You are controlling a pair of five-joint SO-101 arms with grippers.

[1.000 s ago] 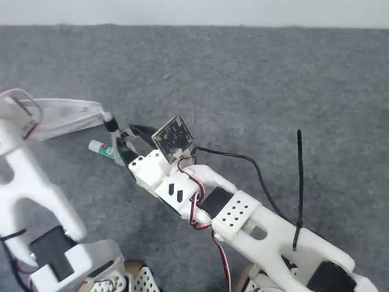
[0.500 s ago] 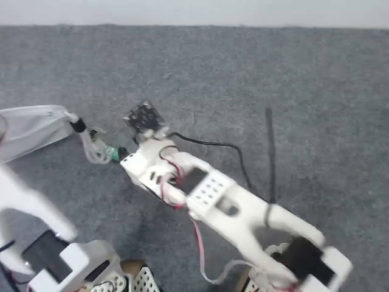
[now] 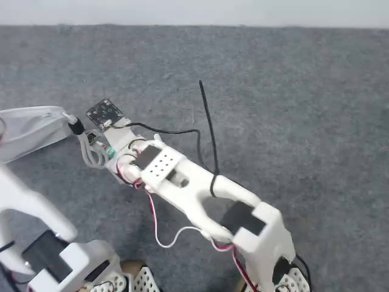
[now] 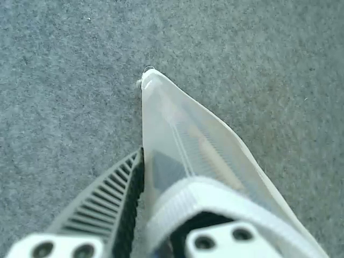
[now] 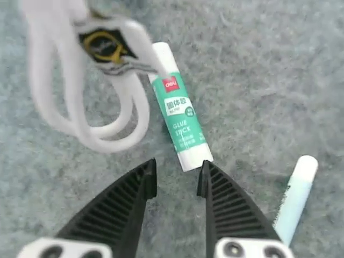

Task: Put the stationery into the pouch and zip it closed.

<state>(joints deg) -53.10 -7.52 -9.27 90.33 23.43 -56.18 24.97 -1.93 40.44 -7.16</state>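
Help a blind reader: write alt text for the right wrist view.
The open right hand sits at one end of a green-and-white glue stick on grey carpet. A white cord loop on a black pull is by its other end; a pale blue tube lies aside.

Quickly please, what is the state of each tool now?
Left tool: closed, holding the pouch.
Right tool: open, holding nothing, near the glue stick.

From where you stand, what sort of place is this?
Probably a robotics test bench: a grey felt-like mat on the table, a white arm with bare wiring, and a glue stick and pouch as props.
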